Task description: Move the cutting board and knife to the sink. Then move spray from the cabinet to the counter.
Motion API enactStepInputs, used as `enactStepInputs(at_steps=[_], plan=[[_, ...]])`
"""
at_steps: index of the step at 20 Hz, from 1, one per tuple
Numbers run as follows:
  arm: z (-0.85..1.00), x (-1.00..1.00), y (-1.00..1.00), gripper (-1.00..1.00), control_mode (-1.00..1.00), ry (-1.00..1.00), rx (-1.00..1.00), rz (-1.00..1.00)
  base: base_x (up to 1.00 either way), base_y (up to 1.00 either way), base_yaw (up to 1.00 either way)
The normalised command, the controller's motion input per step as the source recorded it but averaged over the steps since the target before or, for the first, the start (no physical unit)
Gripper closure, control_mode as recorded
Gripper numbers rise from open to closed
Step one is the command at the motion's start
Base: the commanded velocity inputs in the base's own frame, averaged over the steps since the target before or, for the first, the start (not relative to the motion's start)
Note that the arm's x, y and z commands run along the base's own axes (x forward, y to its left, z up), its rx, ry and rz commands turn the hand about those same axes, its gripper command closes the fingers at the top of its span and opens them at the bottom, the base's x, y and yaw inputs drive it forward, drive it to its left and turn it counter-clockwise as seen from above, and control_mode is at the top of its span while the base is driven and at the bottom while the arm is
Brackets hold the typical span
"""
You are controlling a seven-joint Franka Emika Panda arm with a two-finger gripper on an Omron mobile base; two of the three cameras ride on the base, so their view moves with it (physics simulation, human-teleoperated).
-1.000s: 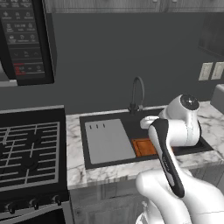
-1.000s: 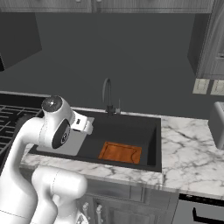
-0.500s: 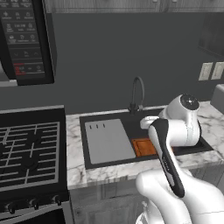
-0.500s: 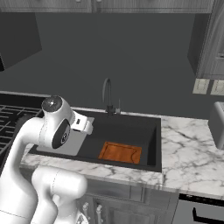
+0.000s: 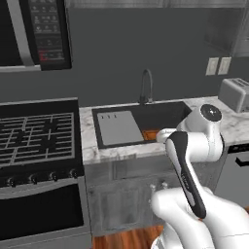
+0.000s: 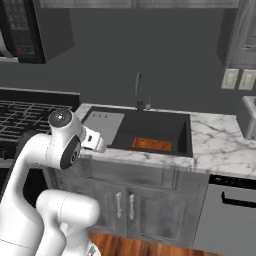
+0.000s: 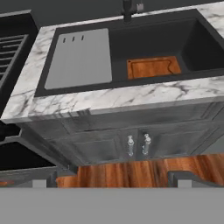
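The orange-brown cutting board (image 7: 153, 67) lies flat on the bottom of the dark sink (image 7: 153, 39), to the right of its light grey panel (image 7: 81, 57). It also shows as an orange strip in the basin in both base views (image 5: 150, 134) (image 6: 151, 144). My gripper (image 7: 113, 180) hangs open and empty in front of the counter (image 7: 131, 96), higher than the countertop and well short of the sink. The knife and the spray are out of view. A grey wall cabinet (image 6: 242, 35) hangs at the upper right.
A black stove (image 5: 34, 133) sits left of the sink, with a microwave (image 5: 39, 34) above it. A toaster (image 5: 236, 95) stands on the counter at the right, above a dishwasher (image 6: 232, 215). The gooseneck faucet (image 6: 138, 90) rises behind the basin. Wooden floor (image 7: 131, 173) lies below.
The whole picture has shifted: the base has backed away from the counter, so the cabinet doors and floor now show. The gripper stays open and the board has not moved.
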Motion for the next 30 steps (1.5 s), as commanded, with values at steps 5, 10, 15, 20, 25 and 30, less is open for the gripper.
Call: enactStepInputs(at_steps=[5,10,15,20,25,30], plan=[[0.0,0.0,0.0,-1.0,1.0,0.0,0.0,0.0,-0.65,0.56,0.1],[0.0,0.0,0.0,-1.0,1.0,0.0,0.0,0.0,-0.17,1.0,0.33],[0.0,0.0,0.0,-1.0,1.0,0.0,0.0,0.0,0.02,1.0,0.24],[0.0,0.0,0.0,-1.0,1.0,0.0,0.0,0.0,0.23,0.98,0.1],[0.0,0.0,0.0,-1.0,1.0,0.0,0.0,0.0,0.49,0.57,0.03],[0.0,0.0,0.0,-1.0,1.0,0.0,0.0,0.0,0.39,0.68,0.0]])
